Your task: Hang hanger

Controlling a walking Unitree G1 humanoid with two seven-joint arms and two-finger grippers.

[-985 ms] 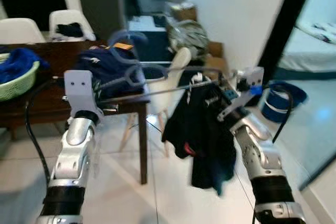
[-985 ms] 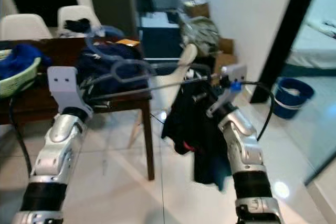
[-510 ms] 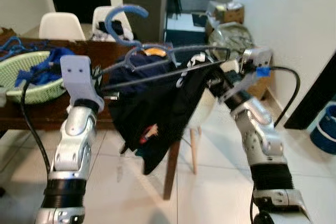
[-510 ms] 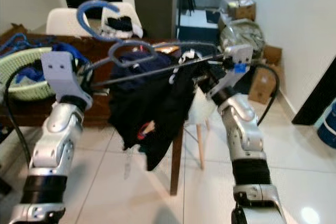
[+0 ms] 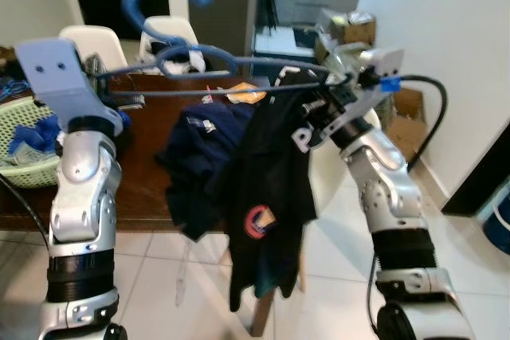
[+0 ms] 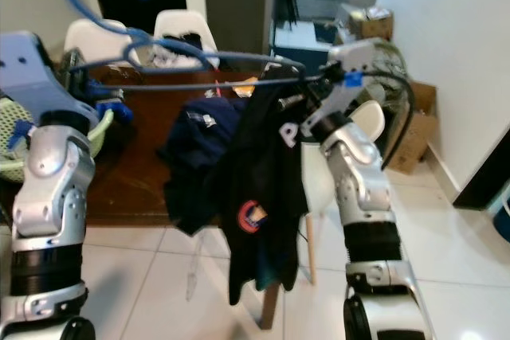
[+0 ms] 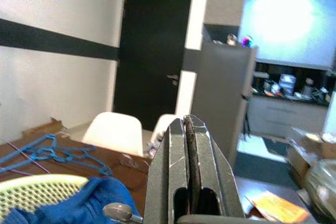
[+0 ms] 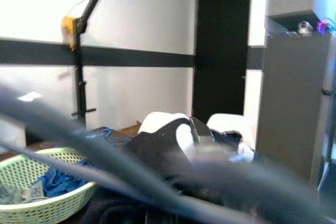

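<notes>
Together, your left gripper [image 7: 188,145] and right gripper [image 5: 323,105] hold a blue hanger [image 5: 209,65] level above the table [image 5: 143,189]. Left fingers are pressed closed on it; the right's grip you cannot tell. A black shirt [image 5: 267,197] hangs from it.

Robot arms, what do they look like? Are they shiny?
Yes, both arms are shiny silver metal with rounded shells and black ribbed bands lower down. The left arm carries a pale lilac-grey plate with two small holes at its wrist. The right arm has a black cable looping beside it and a small blue piece near its wrist.
</notes>
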